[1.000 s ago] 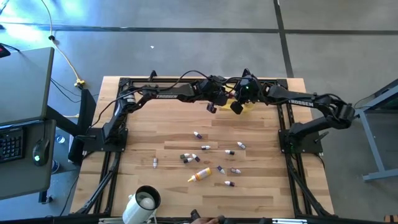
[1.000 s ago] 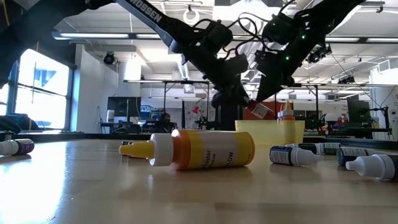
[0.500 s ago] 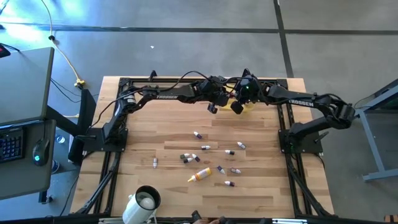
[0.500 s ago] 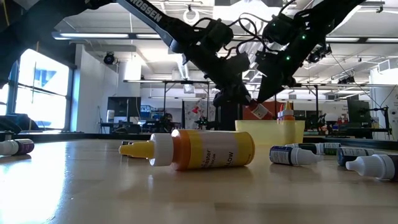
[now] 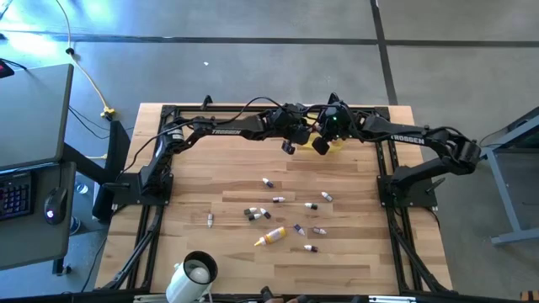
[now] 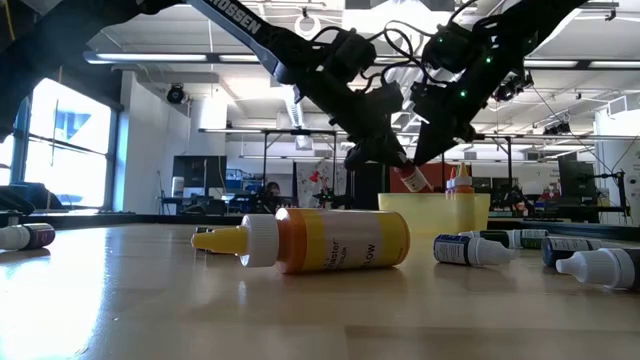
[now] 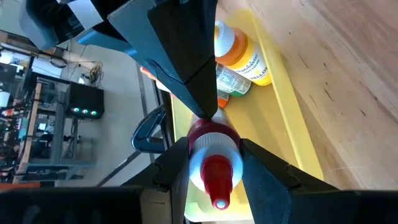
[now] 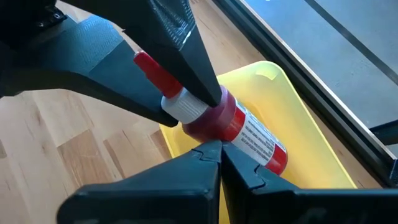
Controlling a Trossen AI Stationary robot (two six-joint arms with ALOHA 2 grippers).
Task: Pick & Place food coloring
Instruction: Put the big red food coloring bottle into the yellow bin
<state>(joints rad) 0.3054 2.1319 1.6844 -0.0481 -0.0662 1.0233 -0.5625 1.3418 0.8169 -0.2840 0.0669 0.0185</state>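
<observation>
A small red food coloring bottle (image 7: 214,163) with a white collar and red tip hangs in the air at the yellow tray's (image 5: 338,145) far-side spot, between my two grippers. My left gripper (image 7: 213,147) is shut on it. My right gripper (image 8: 214,147) is shut, its tips at the bottle's red body (image 8: 239,134). In the low view the bottle (image 6: 412,180) is tilted above the tray's rim (image 6: 400,200). An orange-capped bottle (image 7: 241,53) lies in the tray. Several tiny bottles (image 5: 278,209) and a larger yellow one (image 5: 270,236) lie on their sides mid-table. My left gripper pinches the red bottle at its white collar (image 7: 214,158), one finger (image 7: 174,168) on each side, slanting down from the table's left. The bottle is lifted clear and tilted, tip pointing back between the fingers, body sticking out beyond them. My right gripper's shut fingertips (image 8: 205,152) meet the bottle's red shoulder (image 8: 217,127) from the table's right, touching it rather than enclosing it.
A white mug (image 5: 195,273) lies at the near edge. The large yellow bottle (image 6: 325,241) and white-capped vials (image 6: 470,249) lie on the wood nearer than the tray. The arm bases and black frame rails line both table sides.
My left gripper, with the red bottle, has risen slightly and edged toward the right gripper. The bottle has tipped a little steeper over the tray's rim. The right gripper has kept its place.
</observation>
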